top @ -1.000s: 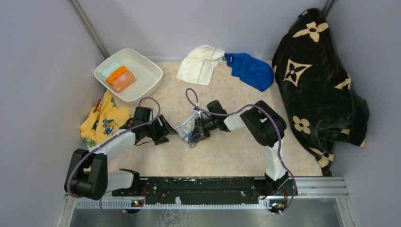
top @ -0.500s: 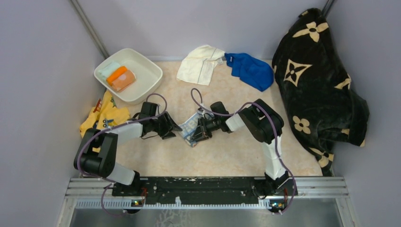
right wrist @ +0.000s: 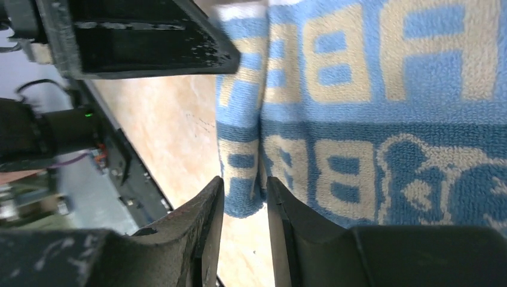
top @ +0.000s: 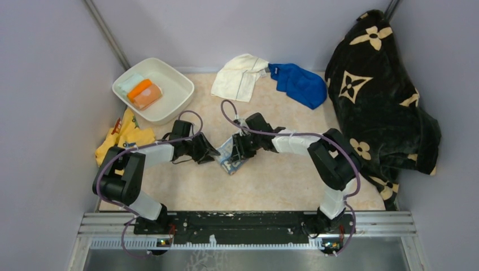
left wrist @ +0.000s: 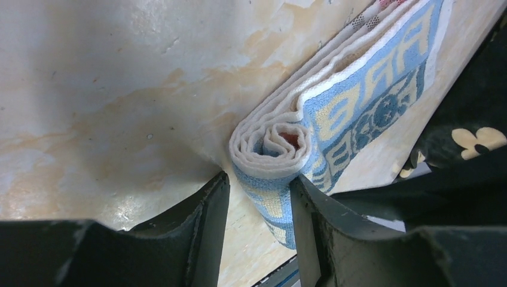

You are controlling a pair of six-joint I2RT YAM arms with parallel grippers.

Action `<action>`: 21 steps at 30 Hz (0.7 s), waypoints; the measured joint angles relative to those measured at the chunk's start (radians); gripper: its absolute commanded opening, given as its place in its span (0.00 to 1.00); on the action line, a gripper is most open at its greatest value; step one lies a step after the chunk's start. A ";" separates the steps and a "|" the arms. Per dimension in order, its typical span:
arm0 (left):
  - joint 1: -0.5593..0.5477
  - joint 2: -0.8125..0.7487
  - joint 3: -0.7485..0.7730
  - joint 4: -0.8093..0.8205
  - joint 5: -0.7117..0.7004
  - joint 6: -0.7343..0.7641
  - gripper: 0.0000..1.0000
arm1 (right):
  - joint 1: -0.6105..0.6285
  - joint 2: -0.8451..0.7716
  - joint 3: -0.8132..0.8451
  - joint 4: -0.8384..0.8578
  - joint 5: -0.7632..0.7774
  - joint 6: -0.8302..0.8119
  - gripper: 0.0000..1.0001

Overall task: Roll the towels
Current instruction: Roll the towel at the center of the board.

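Observation:
The printed towel [top: 227, 155], blue and cream lettering, lies partly rolled at mid-table between both grippers. My left gripper [top: 212, 153] grips the roll's left end; in the left wrist view the spiral end [left wrist: 269, 149] sits between the fingertips of the gripper [left wrist: 260, 179]. My right gripper [top: 237, 151] reaches over the printed towel [right wrist: 370, 119] from the right, its jaws [right wrist: 245, 182] part open and opening. The cream-white towel [top: 240, 76] and the royal blue towel [top: 299, 84] lie crumpled at the back, touching each other.
A white bowl [top: 182, 93] holding orange and teal items stands at back left. A yellow printed cloth [top: 124, 141] lies at the left wall. A large black blanket with cream flowers [top: 378, 101] is heaped along the right side.
My left gripper has moved right to the roll's end. My right arm has stretched out and its gripper has shifted slightly right and back over the towel.

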 measured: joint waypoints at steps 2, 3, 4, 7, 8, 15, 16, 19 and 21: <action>-0.002 0.002 0.000 0.003 -0.001 -0.003 0.49 | 0.044 -0.042 0.029 -0.067 0.107 -0.056 0.36; -0.003 0.002 0.000 0.003 -0.001 -0.005 0.49 | 0.074 -0.063 0.044 -0.096 0.171 -0.085 0.36; -0.003 0.002 0.000 0.004 -0.002 -0.007 0.49 | 0.105 -0.081 0.053 -0.117 0.227 -0.110 0.37; -0.003 0.003 0.000 0.005 -0.003 -0.013 0.49 | 0.204 -0.110 0.077 -0.167 0.383 -0.176 0.37; -0.003 0.003 0.000 0.005 -0.003 -0.015 0.49 | 0.241 -0.112 0.086 -0.180 0.442 -0.196 0.38; -0.003 0.005 0.000 0.006 -0.004 -0.019 0.49 | 0.410 -0.084 0.132 -0.246 0.702 -0.284 0.38; -0.003 0.005 0.000 0.006 -0.004 -0.018 0.49 | 0.420 -0.067 0.144 -0.249 0.726 -0.292 0.38; -0.004 0.005 0.000 0.006 -0.004 -0.018 0.49 | 0.429 -0.023 0.155 -0.248 0.781 -0.311 0.38; -0.004 0.005 0.000 0.007 -0.004 -0.018 0.49 | 0.432 0.011 0.155 -0.248 0.819 -0.325 0.38</action>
